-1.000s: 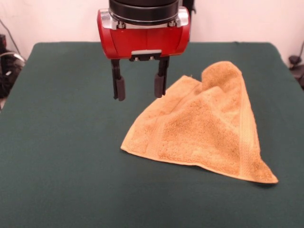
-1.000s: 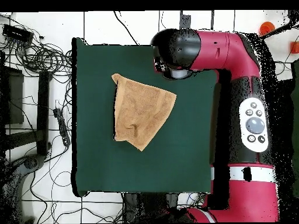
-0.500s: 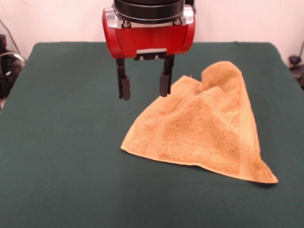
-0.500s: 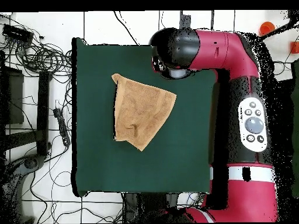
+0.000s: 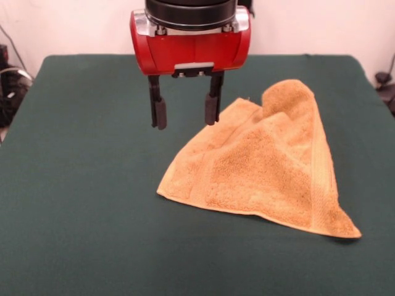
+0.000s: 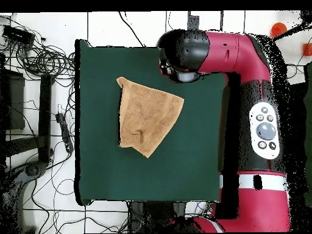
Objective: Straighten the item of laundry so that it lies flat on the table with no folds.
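The item of laundry (image 5: 271,166) is a golden tan-orange terry towel, folded over into a rough triangle with a raised hump at its far corner. It lies right of centre on the dark green table (image 5: 86,185). In the overhead view the towel (image 6: 146,116) spreads left of the arm's head. My gripper (image 5: 185,112) hangs open above the table, just left of the towel's far left edge, with nothing between its black fingers (image 5: 160,114). The red arm head (image 6: 183,55) hides the fingers from above.
Cables and floor gear (image 6: 36,61) lie beyond the table's left side in the overhead view. The red arm (image 6: 259,122) runs along the table's right side there. A white wall (image 5: 321,24) stands behind the table in the front view.
The gripper drifted slightly toward the towel, then edged back. It stayed open, and the towel has not moved.
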You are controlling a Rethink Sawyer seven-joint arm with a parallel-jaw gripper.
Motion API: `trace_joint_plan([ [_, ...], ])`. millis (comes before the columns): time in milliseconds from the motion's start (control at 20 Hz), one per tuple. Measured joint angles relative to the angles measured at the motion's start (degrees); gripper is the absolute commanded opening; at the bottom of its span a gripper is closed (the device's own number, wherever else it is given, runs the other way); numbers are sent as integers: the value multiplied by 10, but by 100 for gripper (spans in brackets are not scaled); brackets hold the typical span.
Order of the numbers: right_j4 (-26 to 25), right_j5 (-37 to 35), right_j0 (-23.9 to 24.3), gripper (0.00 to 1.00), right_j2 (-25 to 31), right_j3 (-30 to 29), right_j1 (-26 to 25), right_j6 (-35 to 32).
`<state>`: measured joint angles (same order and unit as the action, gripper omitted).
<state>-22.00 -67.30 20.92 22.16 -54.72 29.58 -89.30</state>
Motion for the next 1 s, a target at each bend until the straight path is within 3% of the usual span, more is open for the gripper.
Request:
trace_joint_plan([
  [1000, 1, 14, -3, 100, -12, -3, 2, 0],
])
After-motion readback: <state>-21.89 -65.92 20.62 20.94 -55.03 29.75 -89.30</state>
